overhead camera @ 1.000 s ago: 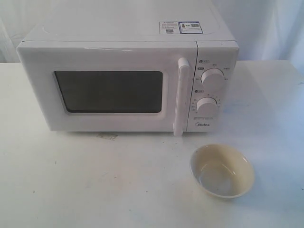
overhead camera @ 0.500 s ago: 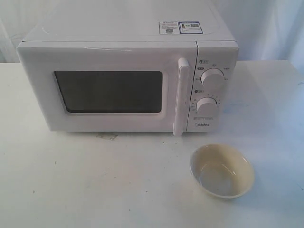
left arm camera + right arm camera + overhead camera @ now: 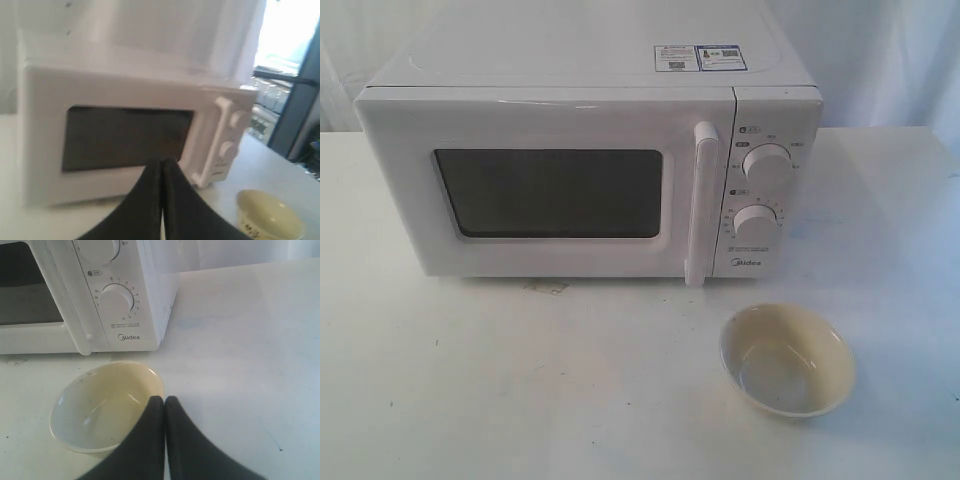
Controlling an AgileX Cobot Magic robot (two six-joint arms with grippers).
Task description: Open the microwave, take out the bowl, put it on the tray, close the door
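You've got right gripper (image 3: 164,400) and left gripper (image 3: 161,164) both pinched closed, empty; bowl (image 3: 105,407) out on the table (image 3: 470,380), door (image 3: 545,190) shut.
Your right gripper's tips sit near the bowl's rim. The bowl is small, round, cream-yellow with a greyish inner bottom, upright, just in front of the microwave's (image 3: 590,110) knob panel (image 3: 762,190). Your left gripper faces the door, well apart from the bowl.
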